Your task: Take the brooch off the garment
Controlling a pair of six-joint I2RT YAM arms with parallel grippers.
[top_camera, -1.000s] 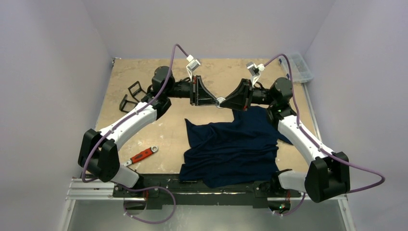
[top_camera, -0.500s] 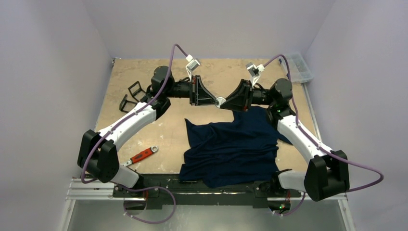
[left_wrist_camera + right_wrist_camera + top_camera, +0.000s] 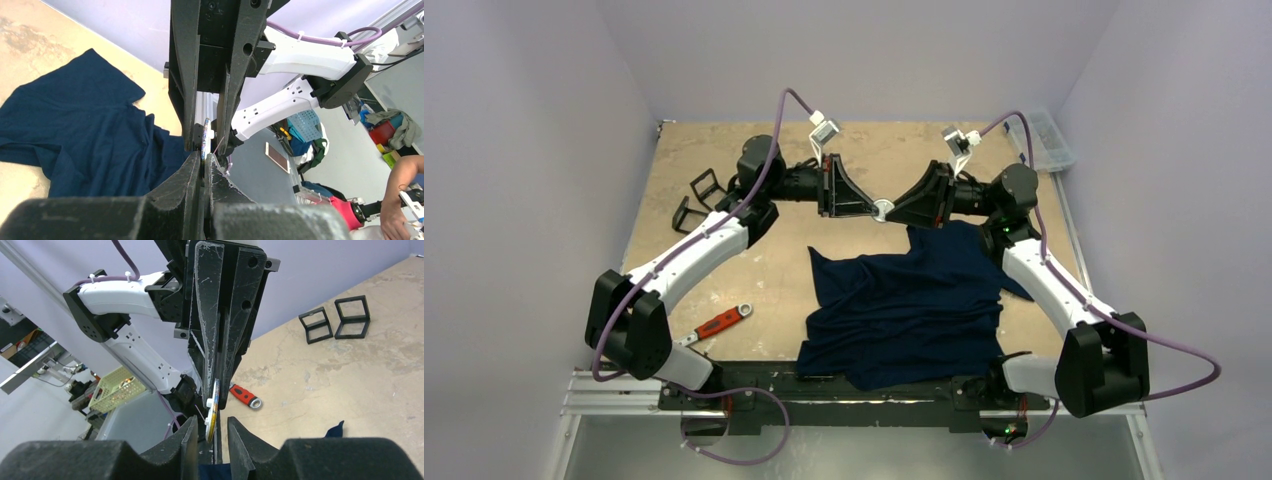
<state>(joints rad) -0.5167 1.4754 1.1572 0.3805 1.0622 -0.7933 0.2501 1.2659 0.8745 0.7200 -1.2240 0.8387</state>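
We see a tan table (image 3: 724,260) with a dark navy shirt (image 3: 904,305) lying crumpled on its near right part, the hem reaching the table's near edge. Above the shirt's far edge, raised off the table, the left gripper (image 3: 869,207) and right gripper (image 3: 896,211) point at each other, tip to tip. Left of the shirt, toward the near side, lies a red-handled wrench (image 3: 721,322). Two black wire frames (image 3: 699,198) sit at the far left, and a clear bin (image 3: 1049,140) stands by the far right edge. The smallest thing is the brooch (image 3: 882,210), a little round disc held in the air between the two tips, apart from the shirt. In the left wrist view the left fingers (image 3: 185,180) are pressed together on the disc's edge, pinching it. In the right wrist view the right fingers (image 3: 245,440) stand apart, with the disc in the gap between them and space on each side.
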